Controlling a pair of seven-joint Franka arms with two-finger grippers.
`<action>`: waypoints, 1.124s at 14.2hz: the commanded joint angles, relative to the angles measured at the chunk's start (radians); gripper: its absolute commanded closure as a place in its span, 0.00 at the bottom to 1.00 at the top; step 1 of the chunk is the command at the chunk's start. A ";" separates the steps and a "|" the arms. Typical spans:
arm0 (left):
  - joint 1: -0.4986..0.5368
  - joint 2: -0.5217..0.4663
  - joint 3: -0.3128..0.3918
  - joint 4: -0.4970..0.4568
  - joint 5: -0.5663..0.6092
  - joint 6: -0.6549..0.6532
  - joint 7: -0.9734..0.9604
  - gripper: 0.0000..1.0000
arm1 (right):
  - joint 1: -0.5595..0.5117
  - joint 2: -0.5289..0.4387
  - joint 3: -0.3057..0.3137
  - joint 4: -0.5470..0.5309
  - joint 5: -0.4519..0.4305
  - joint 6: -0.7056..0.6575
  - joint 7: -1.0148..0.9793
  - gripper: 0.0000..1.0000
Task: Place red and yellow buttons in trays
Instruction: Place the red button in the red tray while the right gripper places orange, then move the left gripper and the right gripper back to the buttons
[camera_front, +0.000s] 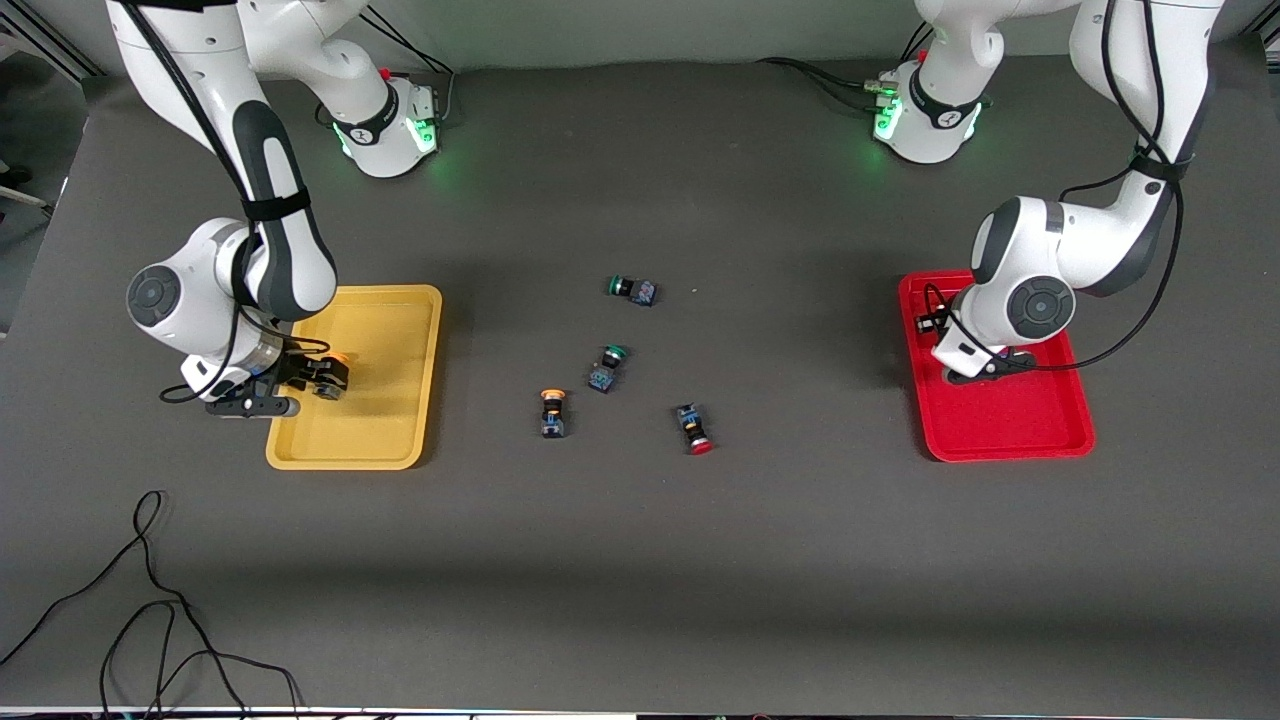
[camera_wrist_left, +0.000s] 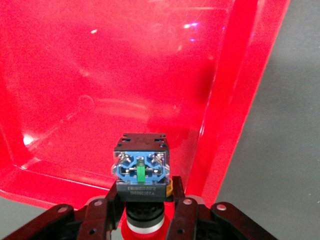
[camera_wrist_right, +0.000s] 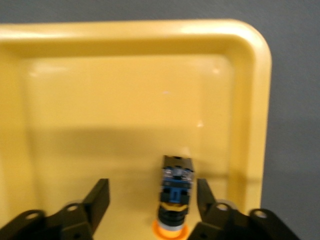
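Note:
My left gripper (camera_front: 985, 368) is low over the red tray (camera_front: 1010, 425) and letting go of a red-capped button (camera_wrist_left: 141, 170), its blue-and-black body pointing into the tray (camera_wrist_left: 100, 90); in the left wrist view the fingers are around its black collar. My right gripper (camera_front: 322, 378) is open over the yellow tray (camera_front: 385, 410). A yellow-capped button (camera_wrist_right: 175, 192) lies on the tray floor (camera_wrist_right: 125, 100) between the fingers (camera_wrist_right: 100, 197), close to one of them; it also shows in the front view (camera_front: 338, 360). One yellow-capped button (camera_front: 553, 412) and one red-capped button (camera_front: 694, 428) lie on the mat mid-table.
Two green-capped buttons (camera_front: 632, 289) (camera_front: 606, 367) lie mid-table, farther from the front camera than the loose yellow and red ones. A black cable (camera_front: 150, 600) snakes over the mat near the front edge at the right arm's end.

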 joint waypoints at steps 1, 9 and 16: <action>0.024 -0.058 -0.009 -0.030 0.008 -0.007 0.015 0.03 | 0.018 -0.019 -0.045 0.160 -0.068 -0.219 0.086 0.00; -0.074 -0.048 -0.026 0.187 -0.009 -0.175 0.002 0.01 | 0.355 0.024 -0.035 0.460 -0.159 -0.444 0.774 0.00; -0.314 0.328 -0.024 0.838 -0.120 -0.452 -0.237 0.01 | 0.401 0.222 0.096 0.515 -0.006 -0.208 0.982 0.00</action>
